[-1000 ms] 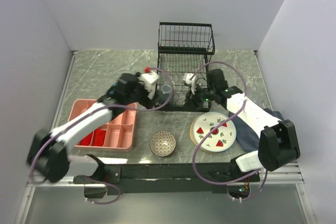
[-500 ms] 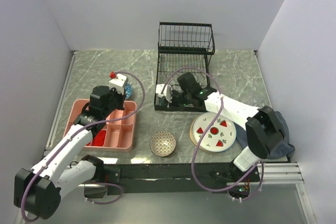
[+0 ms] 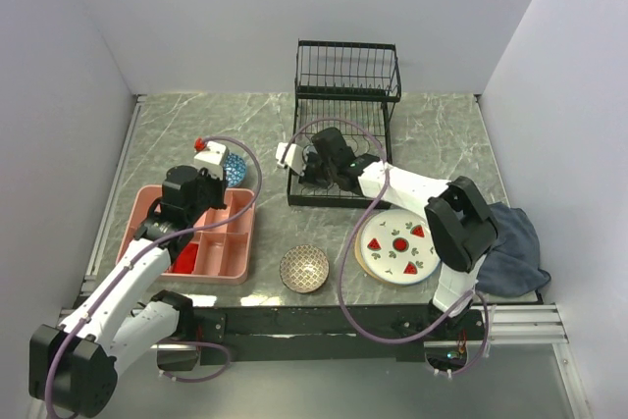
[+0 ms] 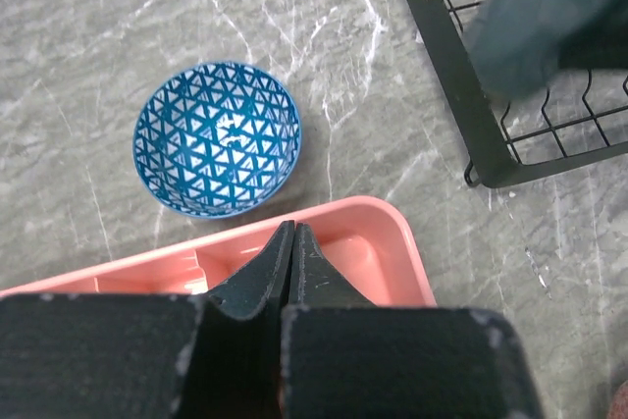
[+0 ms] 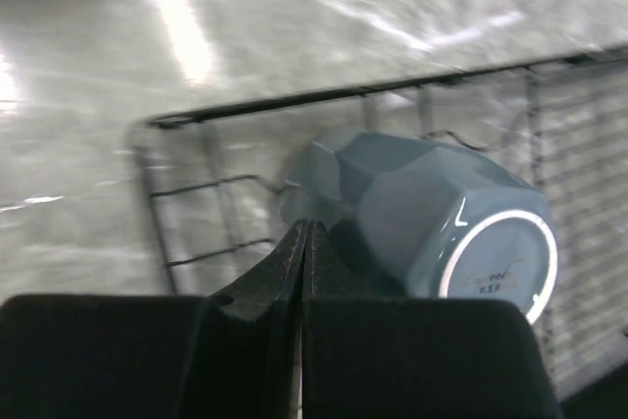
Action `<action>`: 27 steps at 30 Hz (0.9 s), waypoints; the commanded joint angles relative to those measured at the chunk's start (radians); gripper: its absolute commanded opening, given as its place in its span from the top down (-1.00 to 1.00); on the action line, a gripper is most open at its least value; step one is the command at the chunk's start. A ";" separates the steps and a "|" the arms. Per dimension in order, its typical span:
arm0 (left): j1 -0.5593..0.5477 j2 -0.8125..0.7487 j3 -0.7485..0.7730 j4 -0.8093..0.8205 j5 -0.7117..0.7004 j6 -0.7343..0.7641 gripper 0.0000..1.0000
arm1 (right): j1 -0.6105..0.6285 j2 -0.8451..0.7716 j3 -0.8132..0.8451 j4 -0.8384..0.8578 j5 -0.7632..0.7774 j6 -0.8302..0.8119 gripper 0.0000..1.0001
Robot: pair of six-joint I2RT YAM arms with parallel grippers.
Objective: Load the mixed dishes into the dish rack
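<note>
Progress looks slim, as you can judge from what lies where. Inside the lower tier of the dish rack (image 3: 345,149) there is one piece so far: a blue-grey mug (image 5: 432,218) lying on its side on the wires, foot ring toward the right wrist camera.

Your other dishes all sit on the table. The small blue patterned bowl (image 4: 217,138) stands upright just beyond the far edge of the pink compartment tray (image 3: 201,233), apart from the rack. The pinkish-brown patterned bowl (image 3: 304,268) is near the front edge, and the watermelon plate (image 3: 398,246) sits just in front of the rack, beside the dark cloth (image 3: 510,250). A plain tan plate is not something I can pick out.

Your left gripper (image 4: 292,264) hovers over the tray's far rim with its fingers pressed together, holding nothing, the blue bowl just ahead of it. Your right gripper (image 5: 306,260) is over the rack's left end, fingers also pressed together and empty (that view is blurred). By my reading, two bowls and at least one plate remain to be loaded.
</note>
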 commanded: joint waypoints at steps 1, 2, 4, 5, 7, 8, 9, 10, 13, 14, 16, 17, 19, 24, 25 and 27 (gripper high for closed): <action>0.010 -0.012 -0.013 0.040 0.028 -0.028 0.98 | -0.031 0.042 0.075 0.069 0.108 -0.039 1.00; 0.011 -0.007 -0.016 0.043 0.033 -0.028 0.98 | -0.032 0.050 0.083 0.066 0.109 -0.040 1.00; 0.014 -0.001 -0.018 0.051 0.033 -0.033 0.98 | -0.031 0.073 0.098 0.077 0.126 -0.046 1.00; 0.016 0.001 -0.019 0.054 0.034 -0.034 0.98 | -0.031 0.082 0.103 0.086 0.135 -0.049 1.00; 0.019 0.008 -0.019 0.054 0.039 -0.039 0.98 | -0.032 0.104 0.100 0.146 0.160 -0.058 1.00; 0.019 0.010 -0.019 0.054 0.044 -0.042 0.98 | -0.032 0.112 0.094 0.163 0.187 -0.068 1.00; 0.020 0.010 -0.021 0.052 0.048 -0.047 0.98 | -0.032 0.127 0.091 0.198 0.198 -0.084 1.00; 0.022 0.011 -0.019 0.052 0.051 -0.048 0.98 | -0.032 0.138 0.088 0.250 0.213 -0.094 1.00; 0.025 0.014 -0.019 0.048 0.056 -0.051 0.98 | -0.041 0.185 0.114 0.312 0.244 -0.118 1.00; 0.027 0.018 -0.019 0.048 0.057 -0.051 0.98 | -0.047 0.213 0.135 0.327 0.256 -0.123 1.00; 0.034 0.021 -0.016 0.042 0.059 -0.053 0.98 | -0.054 0.243 0.161 0.367 0.292 -0.147 1.00; 0.036 0.019 -0.016 0.042 0.062 -0.054 0.98 | -0.060 0.269 0.187 0.376 0.299 -0.154 1.00; 0.043 0.022 -0.015 0.042 0.063 -0.057 0.98 | -0.074 0.297 0.212 0.410 0.318 -0.180 1.00; 0.068 0.028 -0.004 0.037 0.080 -0.062 0.98 | -0.115 0.386 0.296 0.461 0.319 -0.243 1.00; 0.071 0.031 0.001 0.032 0.082 -0.062 0.98 | -0.120 0.397 0.321 0.461 0.316 -0.249 1.00; 0.077 0.030 0.002 0.032 0.085 -0.060 0.98 | -0.124 0.418 0.331 0.477 0.312 -0.264 1.00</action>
